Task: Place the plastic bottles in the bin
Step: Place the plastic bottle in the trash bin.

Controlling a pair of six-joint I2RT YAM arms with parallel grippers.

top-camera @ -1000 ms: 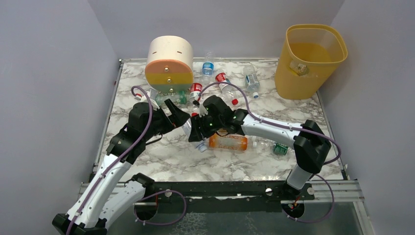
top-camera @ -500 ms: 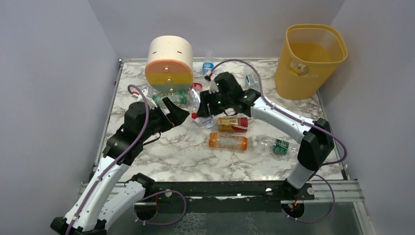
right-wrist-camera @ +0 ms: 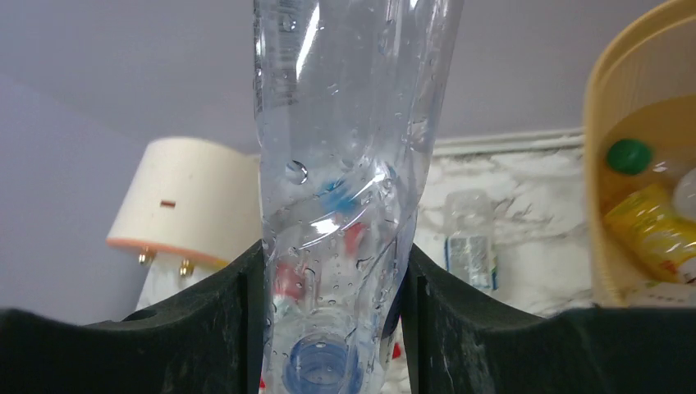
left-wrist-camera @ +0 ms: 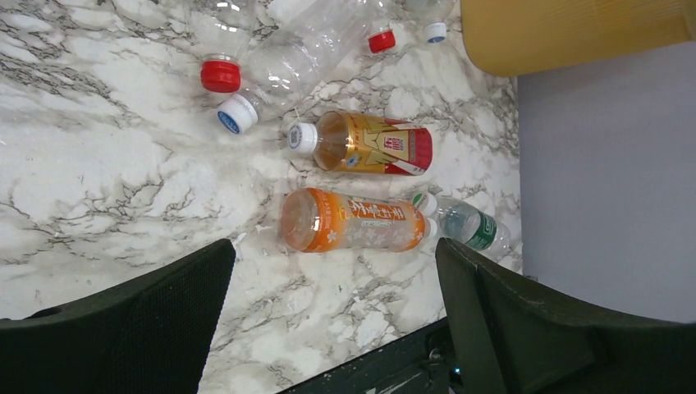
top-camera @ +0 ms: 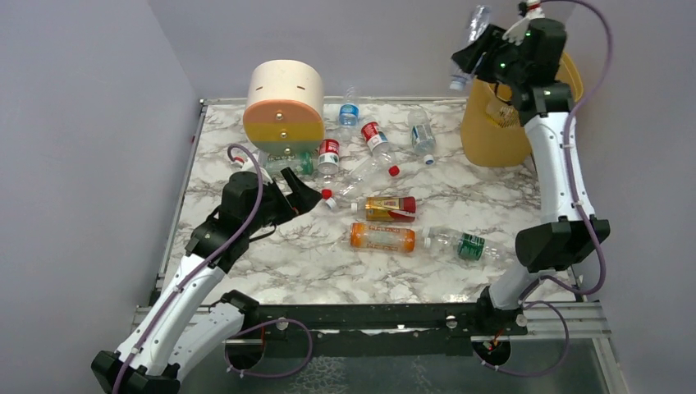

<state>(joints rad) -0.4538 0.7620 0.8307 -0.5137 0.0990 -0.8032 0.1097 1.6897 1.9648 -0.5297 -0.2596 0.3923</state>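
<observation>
At the upper right of the overhead view, the right gripper (top-camera: 476, 53) pinches a clear bottle (right-wrist-camera: 345, 148) mid-body beside the yellow bin (top-camera: 492, 131). It looks light, crushable and probably slick. The left gripper (top-camera: 299, 190) gapes empty at centre-left.

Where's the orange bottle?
In the top view the orange bottle lies mid-picture, just in front of the red-and-gold bottle, with the green-label bottle at its right end.

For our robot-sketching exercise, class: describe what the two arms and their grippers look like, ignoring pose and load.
The left arm and right arm match: white tubular links, chunky black joint housings, a purple cable looped loosely alongside each. The left gripper and right gripper are black, each with two broad matte fingers. Small green lights glow on the right wrist.
</observation>
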